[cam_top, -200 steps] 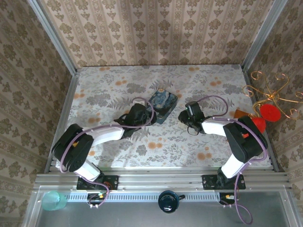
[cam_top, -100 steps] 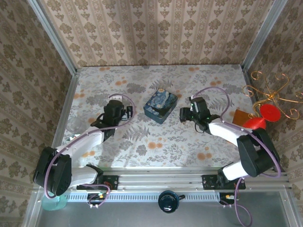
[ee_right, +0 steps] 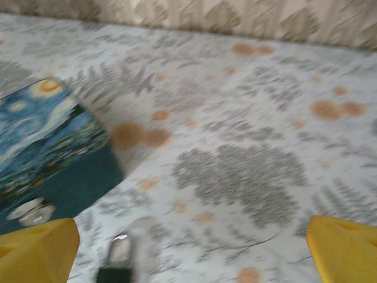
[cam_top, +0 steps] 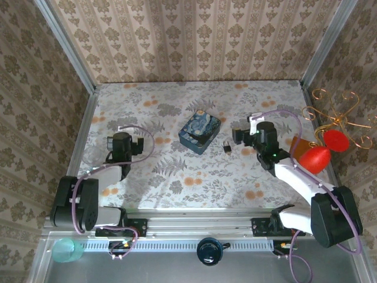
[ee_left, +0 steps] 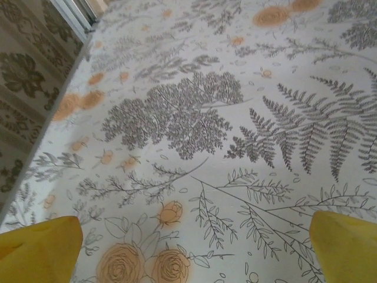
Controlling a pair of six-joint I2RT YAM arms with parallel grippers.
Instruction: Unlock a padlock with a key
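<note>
The left gripper point(cam_top: 123, 141) hangs wide open and empty over the left of the table point(cam_top: 177, 177), well apart from the work. Just right of the blue tin point(cam_top: 200, 132) lies the padlock point(cam_top: 227, 146), near the right gripper point(cam_top: 250, 134), which is likewise open and empty and is the closer of the two. The padlock's long axis seems to run toward that gripper, though the blur leaves this unsure.

Overhead view: bright, even, diffuse light. Shadows are soft and short, close under the arms and along the near side of the blue tin point(cam_top: 199, 133).

Left wrist: tablecloth point(ee_left: 194, 118) pattern crisp. Yellow fingertips point(ee_left: 35, 250) in the near corners are out of focus.

Right wrist: smeared throughout, print washed pale. The padlock point(ee_right: 116, 262) is a blurred dark shape at the near edge.
</note>
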